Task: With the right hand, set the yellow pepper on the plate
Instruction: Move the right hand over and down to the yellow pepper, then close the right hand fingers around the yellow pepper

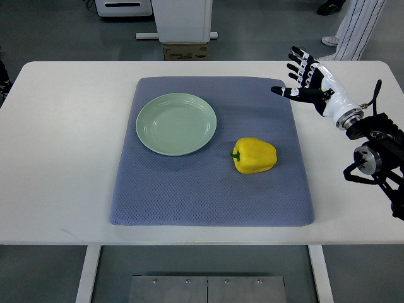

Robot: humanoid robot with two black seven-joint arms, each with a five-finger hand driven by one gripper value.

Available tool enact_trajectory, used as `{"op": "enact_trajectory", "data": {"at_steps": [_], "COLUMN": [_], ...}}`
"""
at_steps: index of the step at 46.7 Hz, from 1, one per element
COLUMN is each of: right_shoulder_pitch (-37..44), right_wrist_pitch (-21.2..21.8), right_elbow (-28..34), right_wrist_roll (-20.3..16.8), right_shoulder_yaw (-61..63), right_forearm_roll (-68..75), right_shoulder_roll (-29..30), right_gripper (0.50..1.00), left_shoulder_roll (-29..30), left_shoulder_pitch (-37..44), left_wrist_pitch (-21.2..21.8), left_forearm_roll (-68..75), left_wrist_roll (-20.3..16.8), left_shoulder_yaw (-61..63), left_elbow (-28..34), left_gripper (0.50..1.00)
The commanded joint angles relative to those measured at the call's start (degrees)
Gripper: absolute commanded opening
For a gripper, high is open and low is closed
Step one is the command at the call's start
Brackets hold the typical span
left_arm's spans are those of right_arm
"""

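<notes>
Yellow pepper (254, 156) lying on its side on the grey-blue mat (189, 196), green stem pointing left toward the plate (176, 124). Untouched by anything; resting right of the mat's middle, near the plate's lower right rim yet apart from it, a strip of bare mat between.

Pale green plate sitting on the mat's upper left part, round and bare inside. Quilted mat spread flat across the middle of the white table (57, 158), its corners rounded.

Right hand (309, 79) reaching in from the right edge, hovering by the mat's upper right corner, well apart from the pepper (up and to the right of it). Fingers spread wide and holding nothing: black fingertips fanned upward, thumb (285, 92) stuck out to the left over the mat's edge. White shell on the palm and wrist, then a metal cuff, then black arm joints (375, 154) and cables near the frame's right border.

Beyond the table's far edge: grey floor, a white stand base (181, 22) with a small cardboard box (186, 52) at its foot, and at top right a person's leg (358, 28) in striped trousers with a white shoe.
</notes>
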Motion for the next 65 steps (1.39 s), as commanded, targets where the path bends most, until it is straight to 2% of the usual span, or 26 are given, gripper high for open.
{"op": "enact_trajectory", "data": {"at_steps": [1,14,27,33,52,65], "right_shoulder_pitch": [0.89,2.21,4.5,4.5,4.5,3.97], "right_wrist_pitch": [0.86,3.93,4.29,4.29,3.76,2.44], "right_elbow": [1.51,2.13,12.32,13.99,14.34,12.06], "right_wrist_roll": [0.97,4.93,5.54,5.54,6.51,6.51], "right_shoulder_yaw": [-2.95,-6.47,-12.89,-14.38,-20.62,-22.12], "right_forearm_roll": [-0.53,-11.16,-14.32,-18.63,-26.02,-26.46], "right_shoulder_roll": [-2.08,-4.11,-9.56,-9.91,-10.09,-9.64], "right_gripper": [0.995,0.993,0.993,0.993,0.989,0.987], "left_shoulder_roll": [0.0,0.0,0.0,0.0,0.0,0.0], "left_shoulder_pitch": [0.0,0.0,0.0,0.0,0.0,0.0], "left_wrist_pitch": [0.01,0.01,0.01,0.01,0.01,0.01], "left_forearm_roll": [0.01,0.01,0.01,0.01,0.01,0.0], "left_wrist_roll": [0.0,0.0,0.0,0.0,0.0,0.0], "left_shoulder_yaw": [0.0,0.0,0.0,0.0,0.0,0.0], "left_elbow": [0.05,0.06,0.05,-0.03,-0.03,-0.03], "left_gripper": [1.0,1.0,1.0,1.0,1.0,1.0]}}
